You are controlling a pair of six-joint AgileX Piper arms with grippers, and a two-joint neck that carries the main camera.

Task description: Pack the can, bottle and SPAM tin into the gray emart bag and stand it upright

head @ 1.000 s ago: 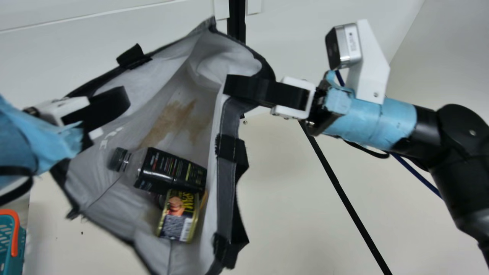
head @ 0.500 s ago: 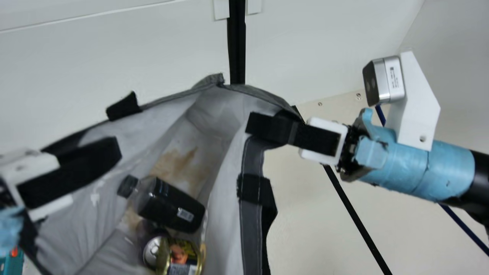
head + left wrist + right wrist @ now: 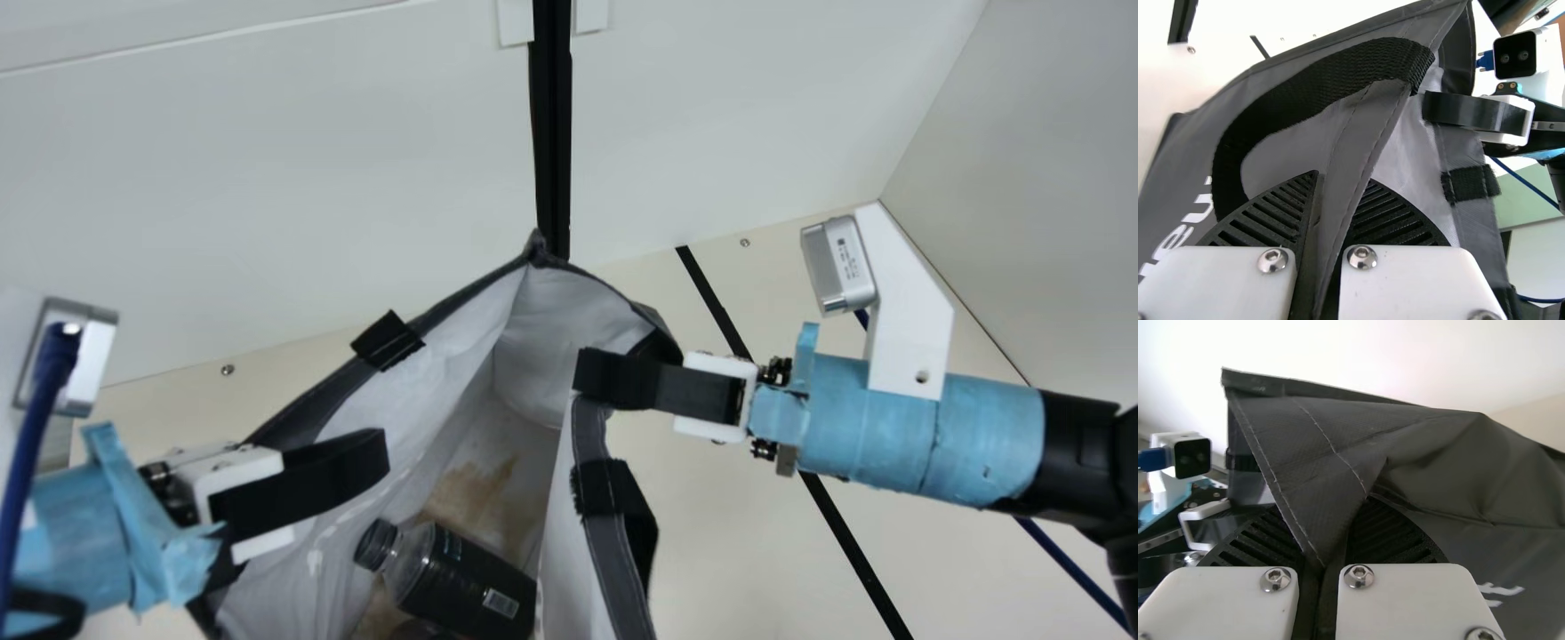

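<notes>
- While the left tool pinches one side of the gray bag's rim, the right tool clamps the other, mouth spread open between them.
- Low inside the bag, the bottle lies tilted, cap toward the left tool.
- The bag's far corner peaks in front of the black post and pale wall.
- Rightward stretches the counter, a black strip slanting across.
- Outside the bag, near the left tool, loops a black strap.

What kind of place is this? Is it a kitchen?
It looks more like a robot lab, though I can't be sure. There are two robot arms, small cameras fixed to them, and plain white walls by a cream table.
</notes>
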